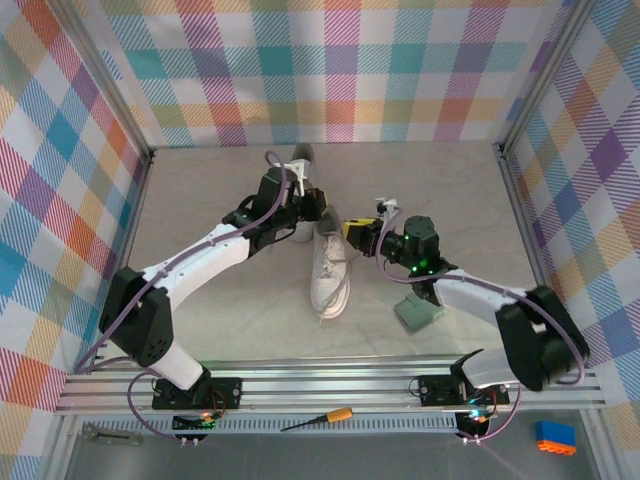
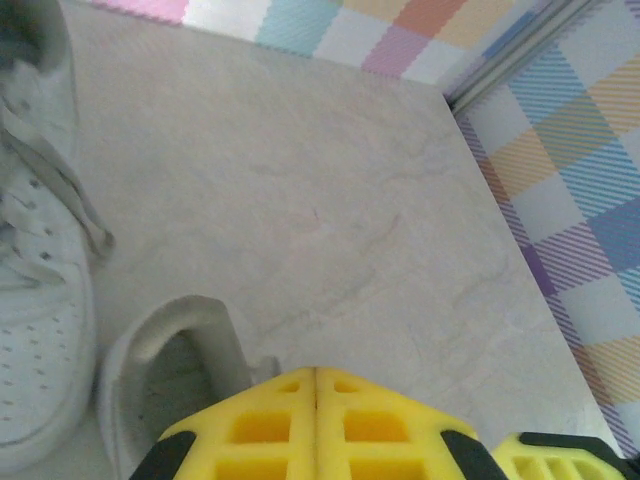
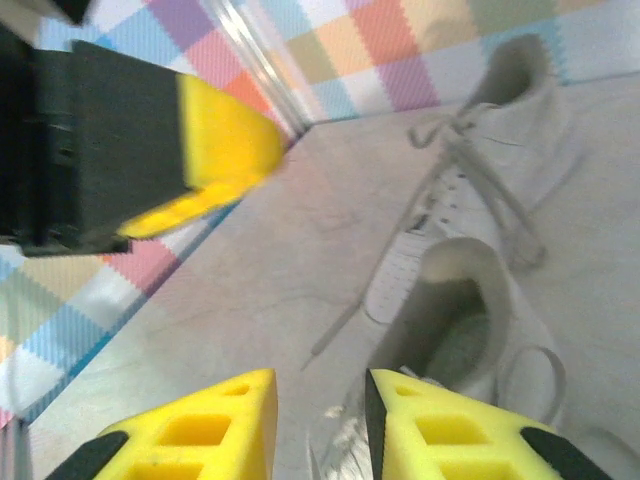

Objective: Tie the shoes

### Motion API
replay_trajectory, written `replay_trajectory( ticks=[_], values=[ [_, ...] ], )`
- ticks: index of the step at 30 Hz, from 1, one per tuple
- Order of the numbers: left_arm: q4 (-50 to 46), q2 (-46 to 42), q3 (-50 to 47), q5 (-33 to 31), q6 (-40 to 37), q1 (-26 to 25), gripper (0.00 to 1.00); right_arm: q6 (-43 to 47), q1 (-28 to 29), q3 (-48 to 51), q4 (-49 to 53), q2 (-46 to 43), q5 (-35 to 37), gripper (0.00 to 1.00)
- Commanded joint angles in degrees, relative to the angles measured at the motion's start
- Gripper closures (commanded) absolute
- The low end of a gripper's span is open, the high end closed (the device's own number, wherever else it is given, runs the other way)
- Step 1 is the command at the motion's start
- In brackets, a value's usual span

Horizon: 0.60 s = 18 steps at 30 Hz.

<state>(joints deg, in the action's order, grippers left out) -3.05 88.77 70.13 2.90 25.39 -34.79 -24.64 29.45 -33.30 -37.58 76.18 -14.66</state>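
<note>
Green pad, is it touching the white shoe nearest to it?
Apart. The top view shows a strip of bare table between the green pad and the shoe.

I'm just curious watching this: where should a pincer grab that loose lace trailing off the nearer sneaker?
Grip the lace where it lies on the table, coming from above and closing across it: that stretch is thin, flat and clear of the sneaker.

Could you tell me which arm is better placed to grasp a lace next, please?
Right, I'd judge: the right gripper has its jaws apart just short of the nearer sneaker, with a loose lace ahead. The left gripper is shut.
</note>
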Motion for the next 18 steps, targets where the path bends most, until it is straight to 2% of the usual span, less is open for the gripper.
replay_trajectory(
  ticks=[1, 5, 10, 12, 15, 18],
  values=[
    [-2.4, -3.4, 2.1, -4.1, -3.8, 0.0, 1.0, -0.9, 1.3, 1.8, 15.0, -6.0, 8.0, 0.72],
    [-3.0, -4.2, 1.4, -4.1, -4.2, 0.2, 1.0, -1.2, 2.1, 0.4, 29.3, -9.6, 14.5, 0.77],
    [-3.4, -5.9, -1.0, -3.7, -4.2, 0.2, 1.0, -4.5, 1.5, -5.4, 43.0, -6.4, 20.4, 0.77],
    [-3.7, -7.1, -2.4, -3.7, -4.3, 0.2, 1.0, -5.7, -0.1, -8.6, 46.0, -3.0, 17.9, 0.77],
    [-5.0, -9.4, -4.3, -4.2, -4.9, 0.2, 1.0, -3.4, -0.4, -12.0, 45.1, 1.7, 11.9, 0.77],
    [-5.9, -12.3, -6.9, -4.7, -5.2, 0.2, 1.0, -4.1, -2.9, -15.2, 46.5, 6.6, 9.9, 0.76]
  ],
)
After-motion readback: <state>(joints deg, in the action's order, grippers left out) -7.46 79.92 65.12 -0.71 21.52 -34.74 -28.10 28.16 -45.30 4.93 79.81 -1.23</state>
